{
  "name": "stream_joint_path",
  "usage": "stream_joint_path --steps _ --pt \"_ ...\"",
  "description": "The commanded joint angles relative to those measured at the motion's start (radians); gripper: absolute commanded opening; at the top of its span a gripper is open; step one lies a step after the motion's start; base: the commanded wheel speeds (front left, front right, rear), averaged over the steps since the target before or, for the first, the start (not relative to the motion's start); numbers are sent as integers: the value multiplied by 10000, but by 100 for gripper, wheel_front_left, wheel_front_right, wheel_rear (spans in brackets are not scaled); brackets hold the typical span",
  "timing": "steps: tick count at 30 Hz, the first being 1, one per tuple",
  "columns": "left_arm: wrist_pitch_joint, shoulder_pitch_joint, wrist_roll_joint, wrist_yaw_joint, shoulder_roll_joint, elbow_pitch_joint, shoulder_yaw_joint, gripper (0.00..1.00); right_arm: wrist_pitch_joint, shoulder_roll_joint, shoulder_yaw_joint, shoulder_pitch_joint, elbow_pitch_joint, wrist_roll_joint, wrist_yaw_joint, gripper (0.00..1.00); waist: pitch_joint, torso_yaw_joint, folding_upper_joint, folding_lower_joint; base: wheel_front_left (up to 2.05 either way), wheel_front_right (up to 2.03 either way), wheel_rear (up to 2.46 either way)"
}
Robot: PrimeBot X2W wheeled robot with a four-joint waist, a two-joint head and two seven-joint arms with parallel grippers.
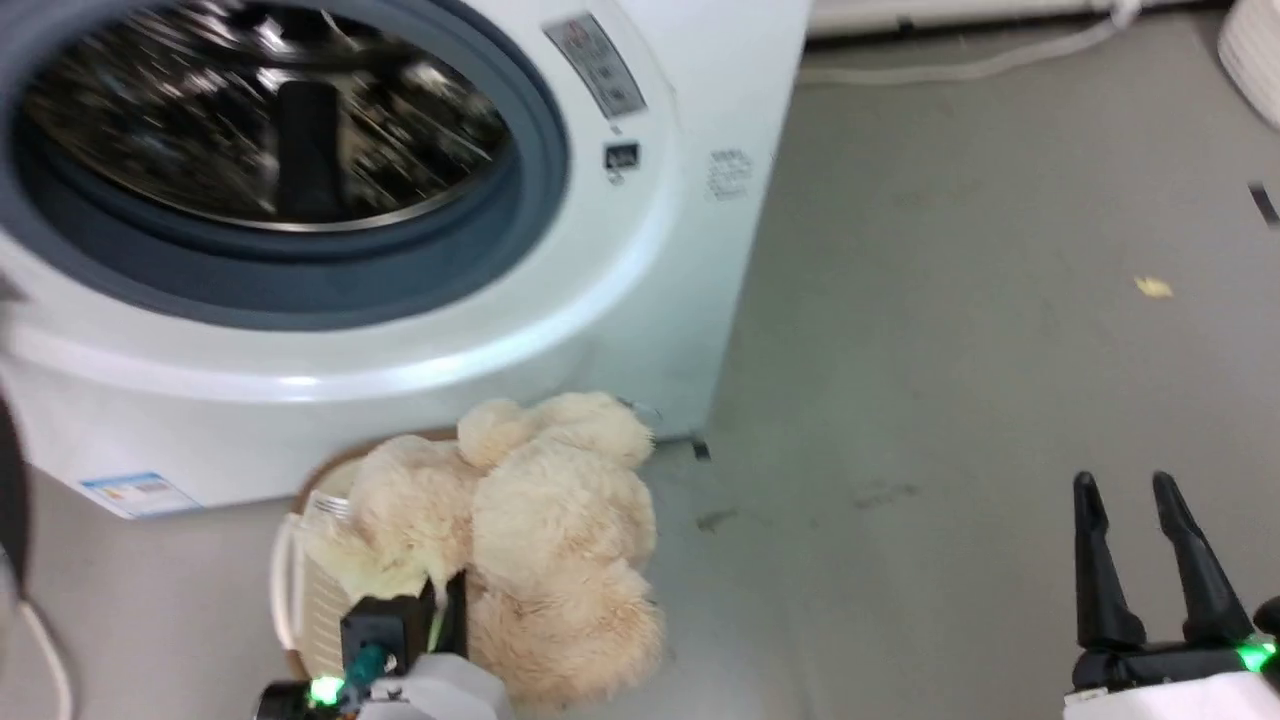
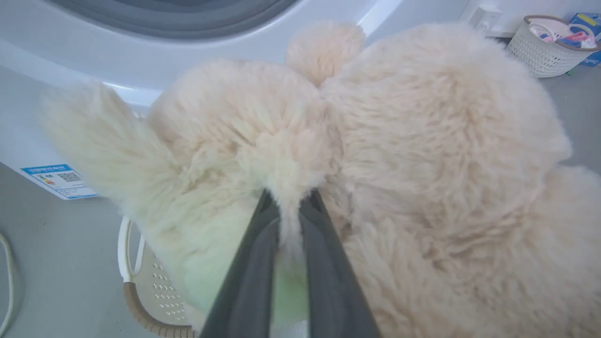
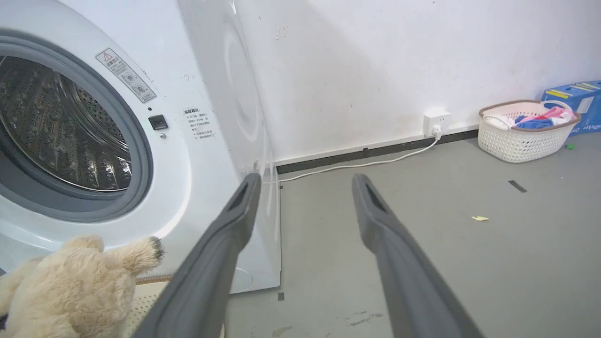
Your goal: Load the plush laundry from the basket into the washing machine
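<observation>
The cream-beige plush laundry [image 1: 540, 520] bulges out of the basket [image 1: 300, 590] on the floor in front of the washing machine [image 1: 620, 300]. The washer's steel drum [image 1: 260, 120] stands open behind its grey seal. My left gripper [image 2: 290, 206] is shut on a tuft of the plush laundry [image 2: 375, 155], and its wrist [image 1: 400, 640] shows at the bundle's near side in the head view. The basket's rim and handle [image 2: 136, 291] peek out under the fur. My right gripper [image 1: 1135, 490] hangs open over bare floor far to the right. In the right wrist view its fingers [image 3: 235, 220] point past the washing machine [image 3: 188, 141], with the plush laundry [image 3: 70, 286] at the lower left.
A second basket [image 3: 526, 136] with coloured clothes stands by the wall next to a blue box [image 3: 575, 96]. A white cable [image 3: 366, 162] runs from a wall socket [image 3: 434, 122] along the floor. A yellow scrap [image 1: 1152, 288] lies on the grey floor.
</observation>
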Motion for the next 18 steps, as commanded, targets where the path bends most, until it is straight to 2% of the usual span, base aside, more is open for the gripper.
stream_joint_path --steps 1,3,10,14,18 --pt "-70 154 133 -41 -47 -354 104 0 -42 -32 -45 166 -42 -86 8 100 -708 549 -1 3 0 0 0" --pt "-71 534 341 -223 -124 -975 209 0 -42 -16 -75 290 -45 -176 8 100 -927 620 -1 3 0 0 0" --pt "-71 1243 1061 -322 -300 -3224 1162 0 -42 105 -25 644 -145 -405 8 100 -1198 714 -1 3 0 0 0" --pt "-71 1052 1387 -345 -209 -4025 1618 0 -42 117 101 605 -253 -381 8 100 -868 595 -1 3 0 0 0" --pt "-63 195 1503 -523 65 -4126 1830 0 -42 13 153 374 -315 -197 8 100 -186 403 -1 3 0 0 0"
